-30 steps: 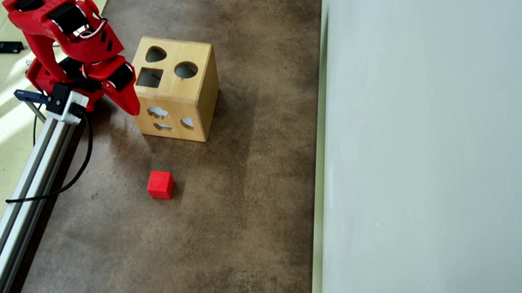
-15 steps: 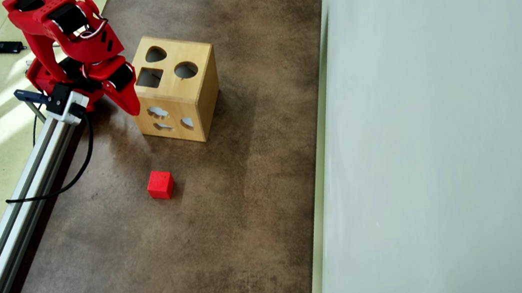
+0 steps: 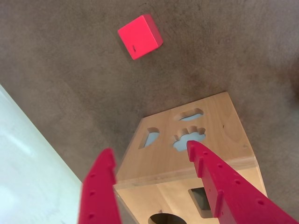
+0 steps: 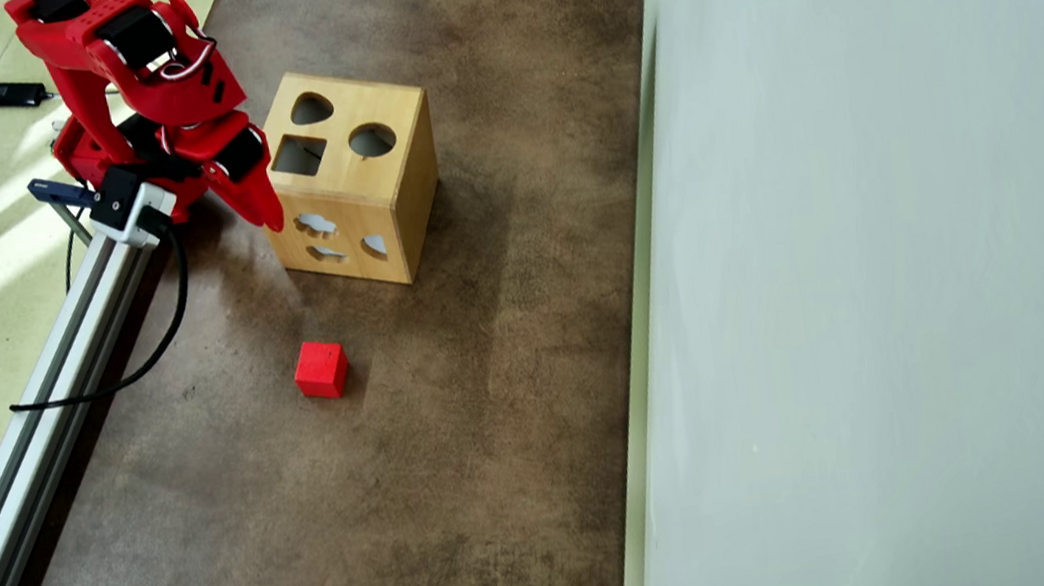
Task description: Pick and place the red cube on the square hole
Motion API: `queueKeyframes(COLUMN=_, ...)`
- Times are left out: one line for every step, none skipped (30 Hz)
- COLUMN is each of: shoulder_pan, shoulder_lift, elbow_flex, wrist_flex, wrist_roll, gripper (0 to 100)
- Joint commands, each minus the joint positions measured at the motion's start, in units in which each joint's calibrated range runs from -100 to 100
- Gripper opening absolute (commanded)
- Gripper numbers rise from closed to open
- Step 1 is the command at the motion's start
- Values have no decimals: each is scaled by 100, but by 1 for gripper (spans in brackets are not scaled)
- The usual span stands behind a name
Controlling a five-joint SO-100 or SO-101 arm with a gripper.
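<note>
Gripper [image 3: 149, 151] barely shifts from 1 s ago, fingers parted and empty above wooden box [image 4: 384, 165]; red cube [image 4: 321, 370] untouched, approach just starting.

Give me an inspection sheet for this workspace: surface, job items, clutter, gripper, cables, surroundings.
Surface: brown mottled table, mostly bare.
Job's things: red cube lies alone on the table, apart from the wooden box; square hole on the box top, open and empty, beside a round and a teardrop cutout.
Clutter: nothing seen.
Gripper: gripper open, holding nothing, poised by the box edge, far from the cube.
Cables: black cable loops from the arm's base across the table edge; another cable and an adapter lie on the floor.
Surroundings: aluminium rail along the table's left in the overhead view; pale wall on the right.
</note>
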Motion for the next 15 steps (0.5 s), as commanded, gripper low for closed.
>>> queueKeyframes(shoulder_pan=21, shoulder_lift=-25, elbow_flex=-104, wrist_flex=44, wrist_roll=34, gripper=37)
queueKeyframes(shoulder_pan=28, shoulder_lift=-25, elbow_flex=-104, wrist_flex=44, wrist_roll=39, gripper=38)
queueKeyframes(shoulder_pan=28, shoulder_lift=-25, elbow_flex=-104, wrist_flex=52, wrist_roll=39, gripper=39)
queueKeyframes(shoulder_pan=28, shoulder_lift=-25, elbow_flex=-104, wrist_flex=60, wrist_roll=39, gripper=39)
queueKeyframes(shoulder_pan=28, shoulder_lift=-16, elbow_flex=-104, wrist_flex=76, wrist_roll=39, gripper=39)
queueKeyframes(shoulder_pan=28, shoulder_lift=35, elbow_flex=-104, wrist_flex=116, wrist_roll=39, gripper=39)
queueKeyframes(shoulder_pan=28, shoulder_lift=145, elbow_flex=-113, wrist_flex=180, wrist_roll=39, gripper=39)
queueKeyframes(shoulder_pan=28, shoulder_lift=298, elbow_flex=-113, wrist_flex=261, wrist_roll=39, gripper=39)
queueKeyframes(shoulder_pan=28, shoulder_lift=459, elbow_flex=-148, wrist_flex=373, wrist_roll=34, gripper=39)
queueKeyframes(shoulder_pan=28, shoulder_lift=604, elbow_flex=-193, wrist_flex=486, wrist_roll=24, gripper=39)
queueKeyframes(shoulder_pan=51, shoulder_lift=663, elbow_flex=-211, wrist_flex=542, wrist_roll=15, gripper=39)
queueKeyframes(shoulder_pan=95, shoulder_lift=714, elbow_flex=-220, wrist_flex=550, wrist_roll=24, gripper=39)
queueKeyframes(shoulder_pan=147, shoulder_lift=765, elbow_flex=-220, wrist_flex=566, wrist_roll=34, gripper=39)
queueKeyframes(shoulder_pan=192, shoulder_lift=774, elbow_flex=-220, wrist_flex=590, wrist_roll=34, gripper=39)
queueKeyframes(shoulder_pan=207, shoulder_lift=774, elbow_flex=-220, wrist_flex=590, wrist_roll=39, gripper=39)
